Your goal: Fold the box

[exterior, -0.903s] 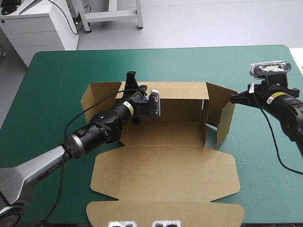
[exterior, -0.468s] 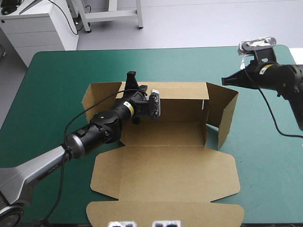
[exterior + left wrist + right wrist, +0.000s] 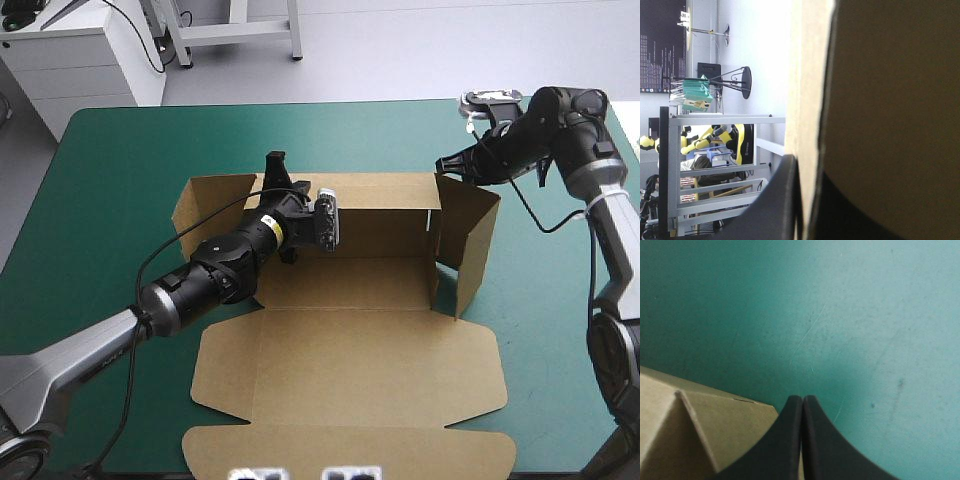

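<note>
The bench [image 3: 110, 170] with its teal-green cover carries the brown box [image 3: 350, 350] at its middle. The lid lies flat toward the near edge, the back wall stands up, and a side flap rises at each end. The left claw [image 3: 279, 170] is pinched on the top edge of the back wall near its left corner, with the board between its black fingers. The right claw [image 3: 443, 163] is pressed together and empty, its tip just beside the box's far right corner; whether it touches the board cannot be told.
</note>
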{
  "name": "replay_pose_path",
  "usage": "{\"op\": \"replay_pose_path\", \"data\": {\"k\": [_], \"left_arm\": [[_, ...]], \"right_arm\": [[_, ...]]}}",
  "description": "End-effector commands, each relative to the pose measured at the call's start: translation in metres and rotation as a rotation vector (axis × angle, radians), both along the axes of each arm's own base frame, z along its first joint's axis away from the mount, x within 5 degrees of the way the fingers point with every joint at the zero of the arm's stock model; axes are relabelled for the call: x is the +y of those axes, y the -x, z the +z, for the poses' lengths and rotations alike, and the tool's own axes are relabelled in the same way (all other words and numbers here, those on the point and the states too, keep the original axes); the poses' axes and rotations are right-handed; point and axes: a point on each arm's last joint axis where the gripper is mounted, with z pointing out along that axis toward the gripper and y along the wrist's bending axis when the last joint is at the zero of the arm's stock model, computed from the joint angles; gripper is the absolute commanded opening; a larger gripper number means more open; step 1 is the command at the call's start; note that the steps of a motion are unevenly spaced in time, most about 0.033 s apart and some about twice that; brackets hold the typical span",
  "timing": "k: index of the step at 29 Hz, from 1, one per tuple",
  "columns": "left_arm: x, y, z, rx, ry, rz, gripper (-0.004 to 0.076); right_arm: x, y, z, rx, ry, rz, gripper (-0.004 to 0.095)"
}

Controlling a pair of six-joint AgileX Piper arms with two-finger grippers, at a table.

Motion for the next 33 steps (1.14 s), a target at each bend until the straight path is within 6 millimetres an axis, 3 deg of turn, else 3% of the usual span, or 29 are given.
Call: {"op": "replay_pose_path", "data": {"k": [1, 7, 14, 27, 33], "left_arm": [[0.003, 0.004, 0.016, -0.008, 0.063, 0.031, -0.0008], [0.004, 0.004, 0.015, -0.008, 0.06, 0.037, -0.0008], [0.006, 0.003, 0.015, -0.007, 0.046, 0.065, -0.0008], [0.009, 0.002, 0.014, -0.004, 0.033, 0.093, -0.0008], [0.011, 0.001, 0.014, -0.005, 0.021, 0.109, -0.0008]], "right_arm": [[-0.001, 0.007, 0.021, -0.056, -0.024, 0.001, -0.002], [0.0, 0.013, 0.017, -0.001, -0.029, 0.037, -0.002], [0.008, 0.035, 0.009, -0.094, -0.127, 0.082, -0.002], [0.004, 0.122, -0.05, -0.549, -0.118, 0.193, -0.002], [0.005, 0.142, -0.071, -0.578, -0.113, 0.25, 0.0006]]}}
